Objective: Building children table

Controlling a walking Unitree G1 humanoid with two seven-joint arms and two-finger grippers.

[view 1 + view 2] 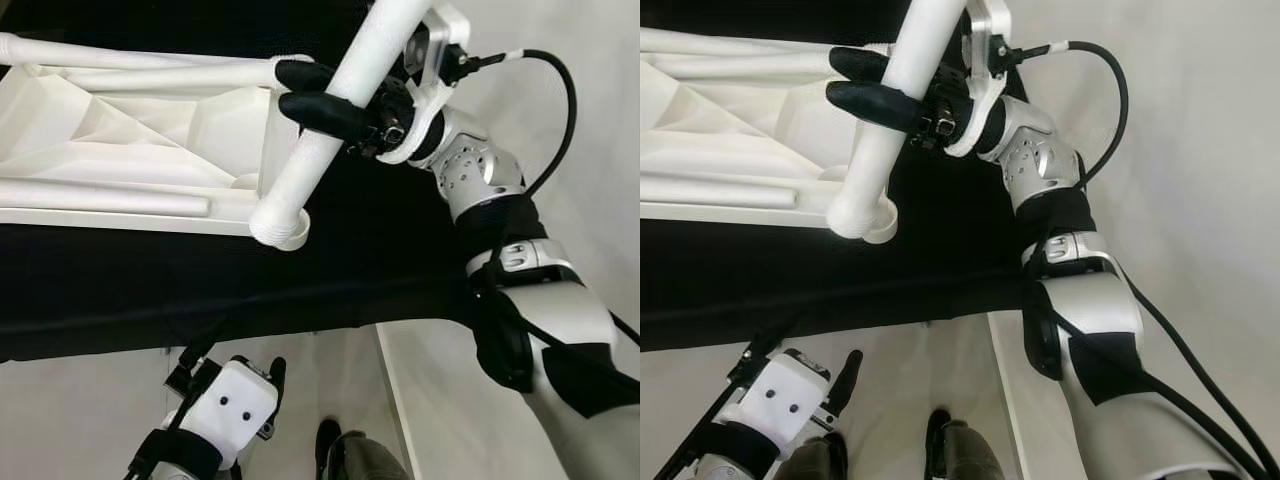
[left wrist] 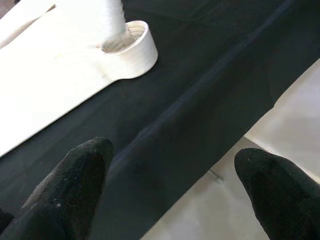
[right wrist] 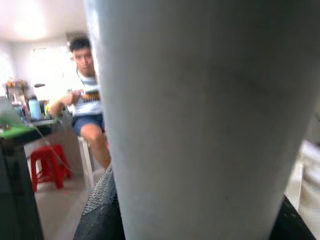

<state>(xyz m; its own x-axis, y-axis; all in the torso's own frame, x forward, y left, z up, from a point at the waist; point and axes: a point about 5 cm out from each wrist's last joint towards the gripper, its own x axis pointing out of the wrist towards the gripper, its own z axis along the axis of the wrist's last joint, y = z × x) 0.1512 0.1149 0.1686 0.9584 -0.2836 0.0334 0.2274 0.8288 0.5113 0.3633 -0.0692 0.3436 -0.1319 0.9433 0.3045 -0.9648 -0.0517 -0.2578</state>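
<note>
Right gripper (image 1: pixel 312 92) clamped on white table leg (image 1: pixel 330 120), foot tilted at mouth of tabletop (image 1: pixel 60 120) socket (image 2: pixel 131 44); left gripper (image 2: pixel 172 180) spread, low over black cloth (image 1: pixel 200 270)

no readable text, labels, brand marks, numbers or signs anywhere, dark print on the seated person's (image 3: pixel 86 95) white shirt too blurred to make out

A seated person (image 3: pixel 87 105) beside a red stool (image 3: pixel 47 165).
</note>
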